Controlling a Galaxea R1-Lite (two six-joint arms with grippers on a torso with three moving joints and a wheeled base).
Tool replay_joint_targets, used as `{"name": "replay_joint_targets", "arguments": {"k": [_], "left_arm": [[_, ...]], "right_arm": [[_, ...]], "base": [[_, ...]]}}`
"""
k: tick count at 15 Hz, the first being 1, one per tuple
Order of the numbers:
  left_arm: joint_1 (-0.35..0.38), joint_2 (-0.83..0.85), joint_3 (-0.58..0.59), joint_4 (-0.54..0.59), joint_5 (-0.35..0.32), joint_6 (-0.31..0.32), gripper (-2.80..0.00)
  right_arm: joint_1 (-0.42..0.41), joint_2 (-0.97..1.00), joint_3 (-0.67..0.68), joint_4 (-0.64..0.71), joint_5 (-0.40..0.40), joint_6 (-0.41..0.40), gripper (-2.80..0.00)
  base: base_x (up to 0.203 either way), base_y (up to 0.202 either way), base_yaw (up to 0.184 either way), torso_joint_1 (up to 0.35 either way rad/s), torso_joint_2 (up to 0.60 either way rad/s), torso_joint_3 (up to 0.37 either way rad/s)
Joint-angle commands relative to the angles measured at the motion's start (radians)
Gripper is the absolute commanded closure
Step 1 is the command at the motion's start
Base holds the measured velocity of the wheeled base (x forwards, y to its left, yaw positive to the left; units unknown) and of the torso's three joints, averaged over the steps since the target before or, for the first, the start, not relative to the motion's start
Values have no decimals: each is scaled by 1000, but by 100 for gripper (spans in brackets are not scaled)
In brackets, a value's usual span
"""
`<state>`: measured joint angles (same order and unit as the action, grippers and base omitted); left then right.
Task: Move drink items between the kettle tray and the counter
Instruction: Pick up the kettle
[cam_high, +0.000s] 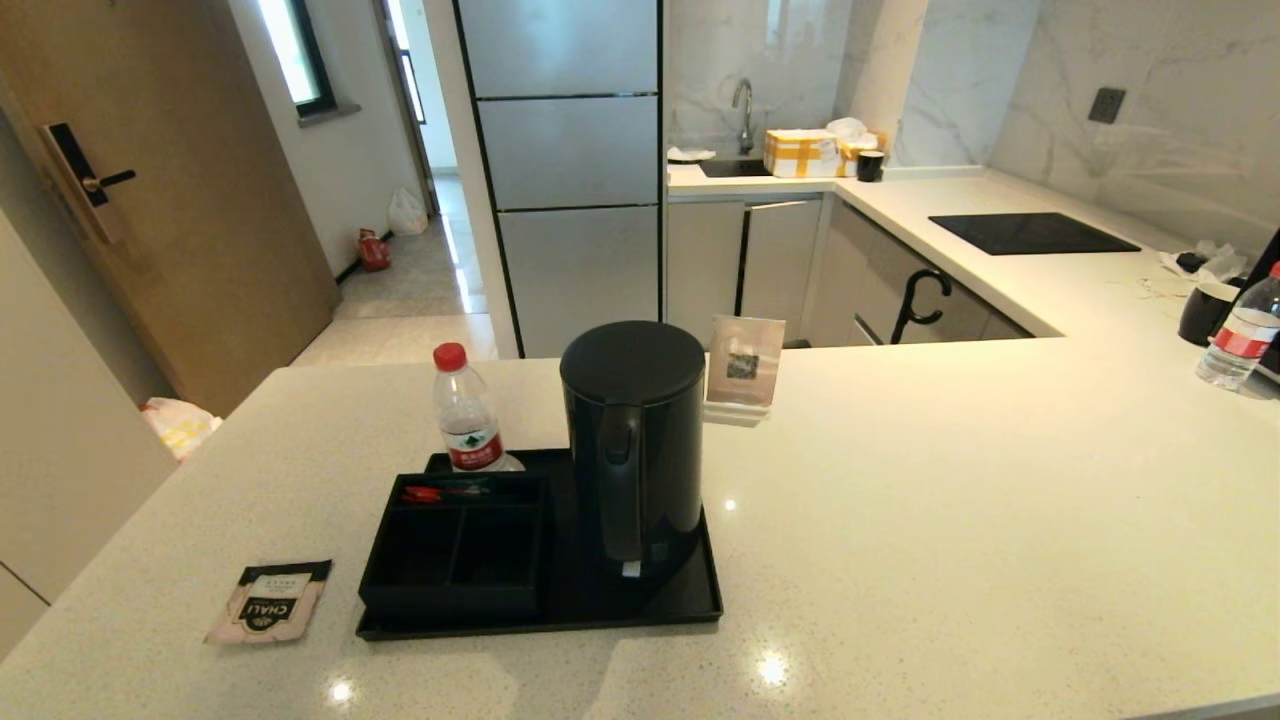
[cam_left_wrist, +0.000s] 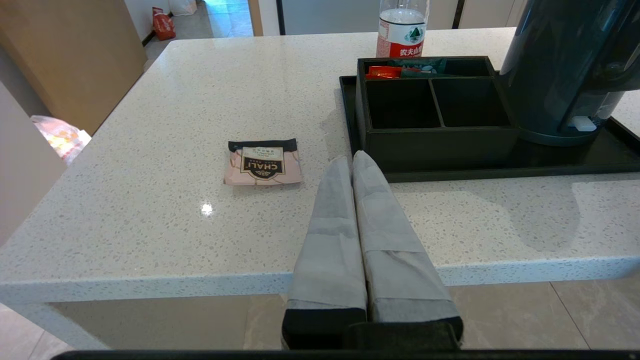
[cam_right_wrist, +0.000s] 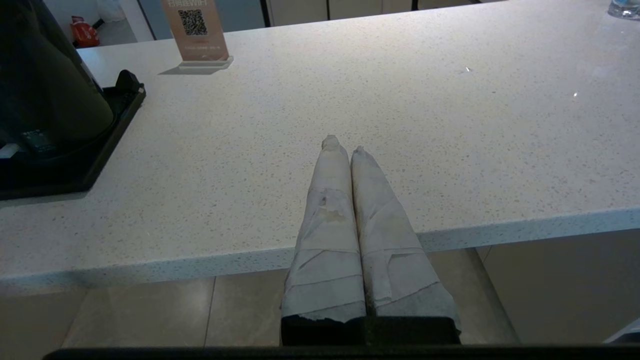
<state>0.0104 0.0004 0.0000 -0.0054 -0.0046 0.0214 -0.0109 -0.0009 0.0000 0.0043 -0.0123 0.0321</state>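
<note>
1. You had already started when this was taken, far as I can judge. The left gripper (cam_left_wrist: 352, 159) hung off the counter's (cam_high: 950, 520) near edge, fingers pressed together with nothing in them. The right gripper (cam_right_wrist: 342, 145) was the same deal on the other side: pinched closed, empty, parked.

2. Taking the kettle tray (cam_high: 690, 605) as the landmark: the kettle (cam_high: 635, 445) stood upright on its right half, handle toward you. The compartment box (cam_high: 455, 550) sat on its left half, with something red in the back slot. The tea sachet (cam_high: 270, 598) lay flat on the counter, just left of the tray, not touching.

3. Next move, my guess: you'd spread the left fingers and go for the sachet. It's thin and flat on glossy stone, so pinching an edge looked fiddly.

4. The water bottle (cam_high: 467, 420) stood at the tray's back left corner, and a small QR sign (cam_high: 744, 368) behind the tray.

5. Room-wise, beyond the tray were a fridge (cam_high: 565, 170), a sink (cam_high: 735, 165) and a black cooktop (cam_high: 1030, 233).
</note>
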Motion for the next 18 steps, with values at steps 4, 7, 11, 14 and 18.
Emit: {"name": "replay_joint_targets", "arguments": {"k": [4,7,11,14,18], "left_arm": [[0,0,0,-1,0,0,0],[2,0,0,-1,0,0,0],[2,0,0,-1,0,0,0],[2,0,0,-1,0,0,0],[2,0,0,-1,0,0,0]], "right_arm": [[0,1,0,-1,-2,17,0],[0,2,0,-3,0,17,0],[0,1,-2,1,-2,17,0],[0,1,-2,0,-2,17,0],[0,1,-3,-3,-2,14,0]], "base": [[0,0,0,0,0,0],[0,0,0,0,0,0],[0,0,0,0,0,0],[0,0,0,0,0,0],[0,0,0,0,0,0]]}}
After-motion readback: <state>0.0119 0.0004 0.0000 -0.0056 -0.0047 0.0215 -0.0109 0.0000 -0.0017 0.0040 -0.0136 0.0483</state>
